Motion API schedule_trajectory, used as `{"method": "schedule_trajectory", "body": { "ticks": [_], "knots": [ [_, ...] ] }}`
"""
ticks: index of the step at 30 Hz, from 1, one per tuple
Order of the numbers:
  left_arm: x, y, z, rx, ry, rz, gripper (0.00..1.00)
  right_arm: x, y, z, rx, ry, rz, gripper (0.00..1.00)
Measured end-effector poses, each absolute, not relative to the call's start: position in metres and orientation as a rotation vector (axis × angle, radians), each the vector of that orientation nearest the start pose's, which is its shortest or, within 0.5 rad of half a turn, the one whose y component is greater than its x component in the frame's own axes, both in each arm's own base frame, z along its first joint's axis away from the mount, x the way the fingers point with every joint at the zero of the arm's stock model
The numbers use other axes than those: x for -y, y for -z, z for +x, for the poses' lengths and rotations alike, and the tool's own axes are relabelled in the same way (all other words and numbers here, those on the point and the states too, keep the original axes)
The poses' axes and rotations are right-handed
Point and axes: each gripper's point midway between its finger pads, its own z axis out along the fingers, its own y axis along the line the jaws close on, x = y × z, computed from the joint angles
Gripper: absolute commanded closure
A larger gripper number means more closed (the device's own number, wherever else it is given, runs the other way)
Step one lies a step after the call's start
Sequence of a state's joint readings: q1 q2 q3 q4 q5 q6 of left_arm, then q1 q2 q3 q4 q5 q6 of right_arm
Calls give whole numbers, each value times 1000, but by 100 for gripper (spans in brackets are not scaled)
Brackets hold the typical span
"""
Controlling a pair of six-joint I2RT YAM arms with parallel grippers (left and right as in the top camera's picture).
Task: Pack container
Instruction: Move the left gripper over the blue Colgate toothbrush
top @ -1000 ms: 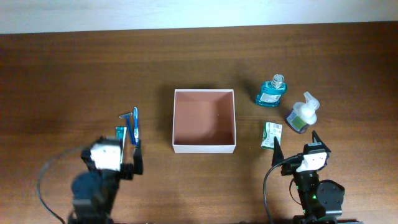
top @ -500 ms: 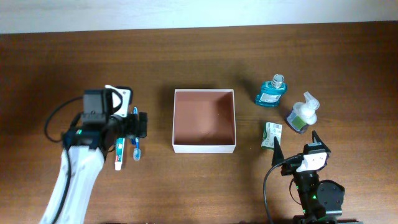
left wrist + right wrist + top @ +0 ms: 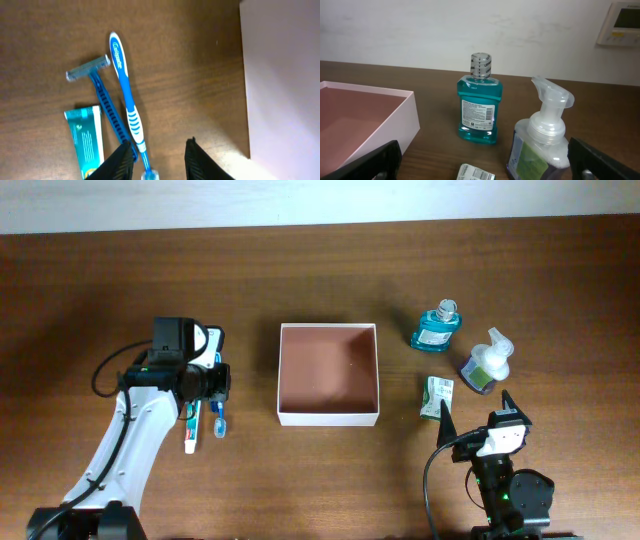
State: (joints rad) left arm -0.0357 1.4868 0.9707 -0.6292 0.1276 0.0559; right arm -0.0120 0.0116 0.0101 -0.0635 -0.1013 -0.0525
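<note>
The container (image 3: 329, 418), a shallow white box with a pinkish inside, sits mid-table; it also fills the right edge of the left wrist view (image 3: 285, 75) and the left of the right wrist view (image 3: 370, 120). To its left lie a blue toothbrush (image 3: 127, 95), a blue razor (image 3: 102, 95) and a teal toothpaste tube (image 3: 87, 137). My left gripper (image 3: 215, 385) hangs over them. Its jaws (image 3: 160, 160) are above the toothbrush handle, narrowed but open. My right gripper (image 3: 476, 412) rests wide open at the front right, holding nothing.
Right of the container stand a teal mouthwash bottle (image 3: 437, 328) (image 3: 479, 110) and a clear foam pump bottle (image 3: 486, 363) (image 3: 542, 145). A small green-and-white packet (image 3: 437, 396) lies just ahead of my right gripper. The table's far edge meets a white wall.
My left arm has swung forward from the front edge to above the toothbrush, and its jaws have narrowed. The right arm has not moved.
</note>
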Motion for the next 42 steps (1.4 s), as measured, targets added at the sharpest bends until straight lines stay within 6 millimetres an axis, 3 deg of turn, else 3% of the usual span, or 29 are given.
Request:
{"method": "schedule_trajectory", "body": {
  "ticks": [1, 2, 4, 8, 9, 14, 17, 20, 26, 31, 39, 42],
  "knots": [
    [34, -86, 343, -2693, 166, 162, 63, -14, -160, 246, -1632, -33, -111, 1],
    [34, -88, 346, -2679, 165, 162, 55, -14, -160, 246, -1632, -34, -110, 1],
    [35, -90, 351, -2658, 162, 170, 21, -14, -160, 246, -1632, -33, -111, 2],
    [35, -93, 356, -2637, 163, 164, 16, -14, -160, 246, -1632, -34, -110, 1],
    [35, -93, 356, -2633, 161, 165, 1, -14, -160, 246, -1632, -33, -111, 1],
    [35, -95, 359, -2620, 161, 164, 0, -14, -160, 246, -1632, -33, -111, 1],
    [35, -96, 362, -2608, 161, 163, 21, -14, -160, 246, -1632, -33, -111, 1],
    [35, -93, 364, -2608, 160, 164, 24, -14, -160, 246, -1632, -34, -110, 1],
    [35, -72, 365, -2660, 165, 162, 36, -14, -160, 246, -1632, -33, -111, 1],
    [35, -53, 365, -2707, 167, 161, 37, -14, -160, 246, -1632, -33, -111, 1],
    [35, -32, 366, -2749, 170, 159, 52, -14, -160, 246, -1632, -34, -110, 1],
    [35, -25, 365, -2766, 171, 159, 52, -14, -160, 246, -1632, -34, -110, 2]
  ]
}}
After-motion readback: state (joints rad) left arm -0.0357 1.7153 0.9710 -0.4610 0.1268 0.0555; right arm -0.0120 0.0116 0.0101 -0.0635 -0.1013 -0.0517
